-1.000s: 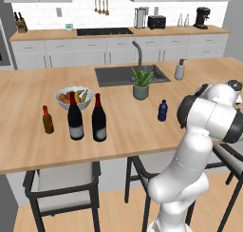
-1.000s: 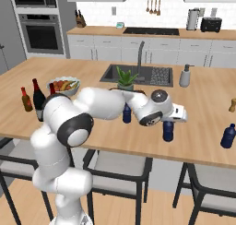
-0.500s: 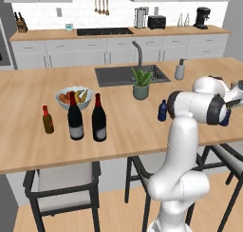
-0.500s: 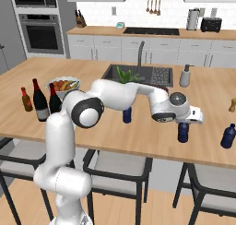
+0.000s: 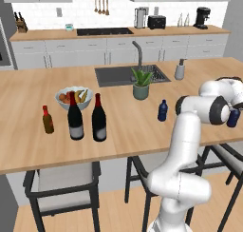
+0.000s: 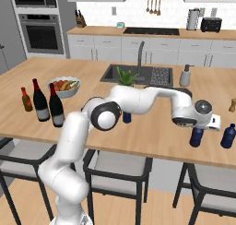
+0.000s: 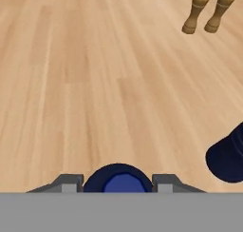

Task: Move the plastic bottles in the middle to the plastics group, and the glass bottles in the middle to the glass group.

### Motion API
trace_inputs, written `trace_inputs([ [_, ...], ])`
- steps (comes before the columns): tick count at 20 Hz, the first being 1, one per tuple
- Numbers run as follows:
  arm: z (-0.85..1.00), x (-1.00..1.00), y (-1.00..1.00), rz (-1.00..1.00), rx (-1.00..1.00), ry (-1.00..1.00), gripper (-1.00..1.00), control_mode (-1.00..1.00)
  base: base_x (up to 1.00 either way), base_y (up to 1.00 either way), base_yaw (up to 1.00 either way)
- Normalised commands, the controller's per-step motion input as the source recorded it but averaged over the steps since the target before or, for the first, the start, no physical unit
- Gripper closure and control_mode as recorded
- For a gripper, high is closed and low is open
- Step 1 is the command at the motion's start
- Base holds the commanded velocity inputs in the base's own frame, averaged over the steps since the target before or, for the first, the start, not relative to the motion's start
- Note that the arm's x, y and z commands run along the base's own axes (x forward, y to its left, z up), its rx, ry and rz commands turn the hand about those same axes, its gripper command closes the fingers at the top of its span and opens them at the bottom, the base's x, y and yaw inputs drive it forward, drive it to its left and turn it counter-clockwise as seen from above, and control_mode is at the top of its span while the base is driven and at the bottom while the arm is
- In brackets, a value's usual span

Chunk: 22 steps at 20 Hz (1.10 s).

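My gripper (image 6: 197, 129) is shut on the neck of a small dark blue plastic bottle (image 6: 197, 137) near the counter's right end; from the hand view the bottle's round top (image 7: 118, 181) sits between my fingertips (image 7: 70, 183). Just to its right stands another blue bottle (image 6: 228, 136), apart from it. A third blue bottle (image 5: 163, 111) stands mid-counter by the plant. At the left stand the small brown red-capped bottle (image 5: 47, 120), the wine bottle with the paler label (image 5: 75, 118) and the dim-labelled wine bottle (image 5: 98, 119), side by side.
A fruit bowl (image 5: 72, 97) sits behind the wine bottles. A potted plant (image 5: 141, 83), the sink (image 5: 124, 75) and a grey soap dispenser (image 5: 180, 70) are mid-counter. Two wooden mills (image 7: 208, 12) stand beyond my gripper. Stools line the counter's near edge.
My arm has swung to the right along the counter with the blue bottle in the gripper, bringing it close to the blue bottle at the right end.
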Motion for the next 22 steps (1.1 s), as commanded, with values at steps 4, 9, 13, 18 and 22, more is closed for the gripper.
trace_inputs([
  [4,-0.08,0.3,-0.25,-0.05,0.0,-0.01,1.0,-1.0,0.0,0.0,0.0],
  [9,-0.29,0.14,-0.1,-0.04,0.0,0.0,1.0,-1.0,0.0,0.0,0.0],
  [13,-0.58,0.03,0.17,0.0,0.0,-0.08,1.0,-1.0,0.0,0.0,0.0],
  [18,-0.66,0.0,0.28,0.0,-0.05,-0.19,1.0,-1.0,0.0,0.0,0.0],
  [22,-0.68,-0.02,0.54,0.0,-0.07,-0.11,1.0,-1.0,0.0,0.0,0.0],
])
